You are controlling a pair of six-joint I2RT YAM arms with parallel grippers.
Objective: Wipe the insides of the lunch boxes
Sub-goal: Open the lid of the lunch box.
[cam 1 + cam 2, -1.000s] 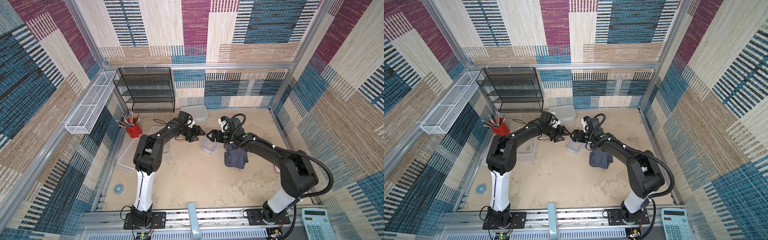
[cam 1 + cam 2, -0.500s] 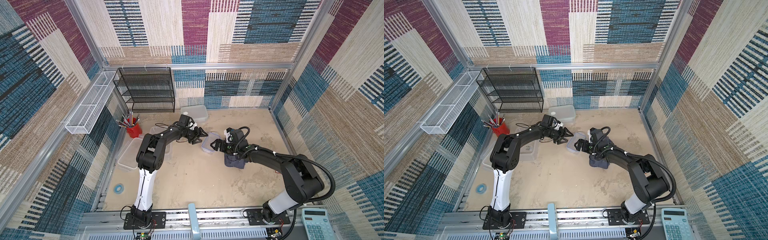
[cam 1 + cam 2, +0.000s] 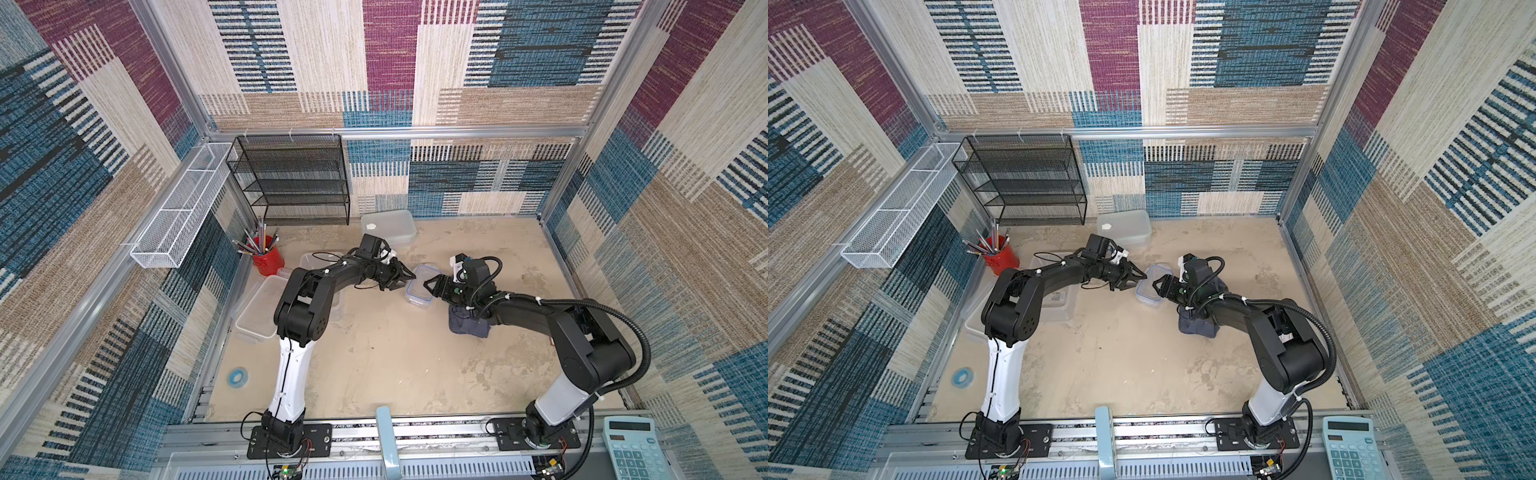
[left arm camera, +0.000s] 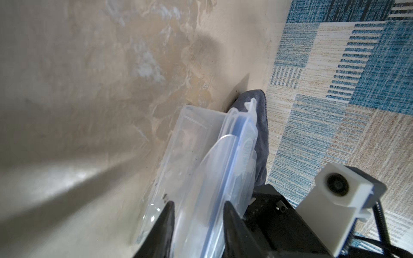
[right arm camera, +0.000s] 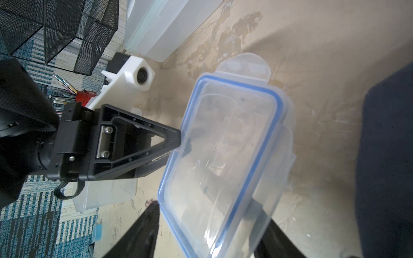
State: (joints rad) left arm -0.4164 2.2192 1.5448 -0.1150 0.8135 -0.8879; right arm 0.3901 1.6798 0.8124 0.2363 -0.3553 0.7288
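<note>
The small lunch box (image 3: pixel 420 284) (image 3: pixel 1152 286), translucent with a blue-rimmed lid, lies mid-table between both arms. My left gripper (image 3: pixel 409 279) (image 4: pixel 199 214) is closing around its lid edge on the left side; plastic fills the gap between the fingers (image 4: pixel 167 223). My right gripper (image 3: pixel 430 286) (image 5: pixel 211 214) straddles the box's near-right end, a finger against each side. In the right wrist view the lid (image 5: pixel 225 143) sits on the box. The grey-blue cloth (image 3: pixel 467 324) (image 4: pixel 260 125) lies under my right arm. A closed lunch box (image 3: pixel 388 226) stands by the back wall.
Open translucent tubs (image 3: pixel 259 307) (image 3: pixel 316 266) lie under and left of my left arm. A red cup of pencils (image 3: pixel 268 259), a black mesh shelf (image 3: pixel 291 183) and a white wire basket (image 3: pixel 183 203) are at the back left. A blue tape roll (image 3: pixel 237 377) lies front left.
Both grippers came in to the small lunch box and narrowed onto it, the left from the back left, the right dropping from above. The box has stayed in place.
</note>
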